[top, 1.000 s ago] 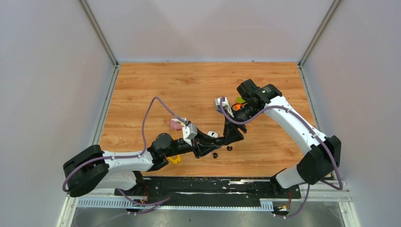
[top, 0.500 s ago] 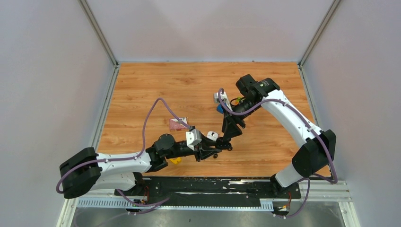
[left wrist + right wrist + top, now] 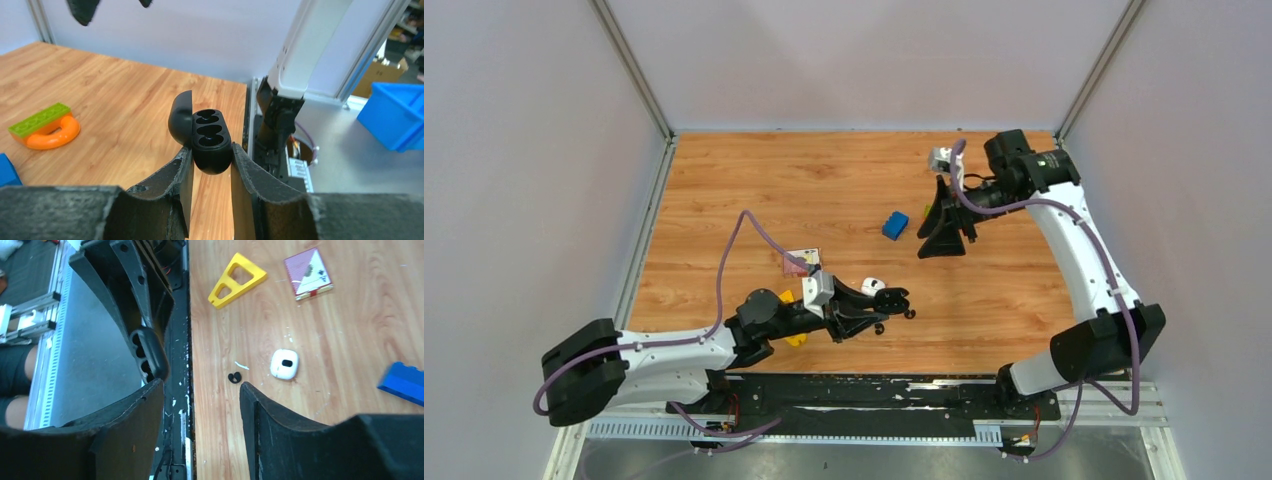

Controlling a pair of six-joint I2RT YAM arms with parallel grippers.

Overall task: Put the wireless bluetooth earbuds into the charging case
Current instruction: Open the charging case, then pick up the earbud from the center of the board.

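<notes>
The left gripper (image 3: 211, 165) is squeezing the open, empty charging case (image 3: 207, 140) in the middle of its view. The right gripper (image 3: 201, 390) is hanging wide open with nothing in it. I think it is needing to grab the little black earbud (image 3: 234, 377) lying mid-frame next.

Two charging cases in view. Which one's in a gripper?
The black case, lid open, clamped in the left gripper. The white case lies loose on the table, held by nothing.

The rough, scuffed black pads (image 3: 175, 180) of my left gripper (image 3: 211, 152) are pressing a smooth, satin black plastic charging case (image 3: 210, 135), and the wood-grain table (image 3: 115, 100) at ten o'clock is gleaming softly.
</notes>
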